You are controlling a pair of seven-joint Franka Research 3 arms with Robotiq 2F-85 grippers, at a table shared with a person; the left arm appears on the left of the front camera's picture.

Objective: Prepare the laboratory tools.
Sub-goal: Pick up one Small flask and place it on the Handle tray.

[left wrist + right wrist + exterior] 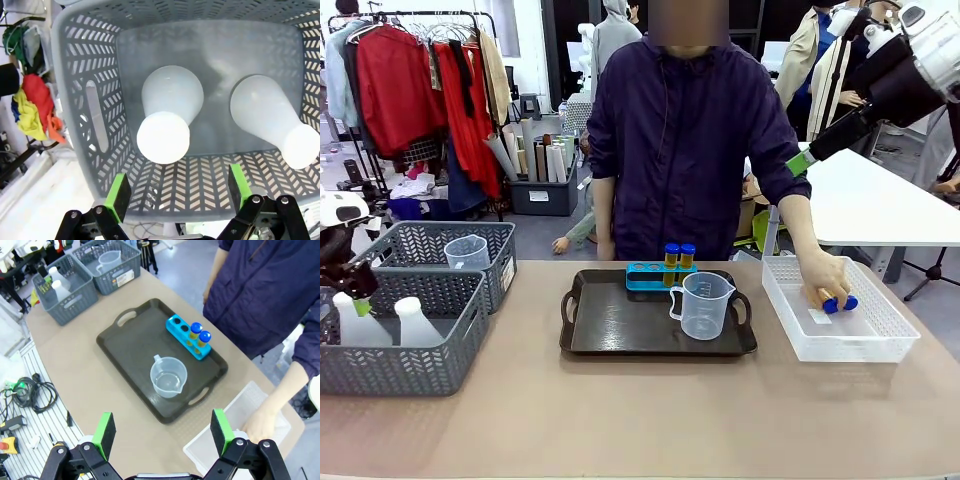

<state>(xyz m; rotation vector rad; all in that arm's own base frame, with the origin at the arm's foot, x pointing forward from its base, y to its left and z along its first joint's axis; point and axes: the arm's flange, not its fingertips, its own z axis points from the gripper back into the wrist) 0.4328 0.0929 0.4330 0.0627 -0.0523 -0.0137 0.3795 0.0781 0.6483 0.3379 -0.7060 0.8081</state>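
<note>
1. Two conical flasks (167, 115) are parked side by side in the grey basket (90, 100), right under the left gripper (179, 192), jaws spread. A neck pinched off-centre could get one flask tipped into the other.
2. Also spread and empty: the right gripper (163, 431), held above the tray (130, 350).

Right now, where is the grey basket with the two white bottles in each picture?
Front view: the grey basket sits at the bottom left, close to the camera.
Left wrist view: seen from straight above, with its lattice walls around the middle of the picture.
Right wrist view: small, at the top left.
Shared landmark: the two white flasks standing inside it, also seen at and.
</note>
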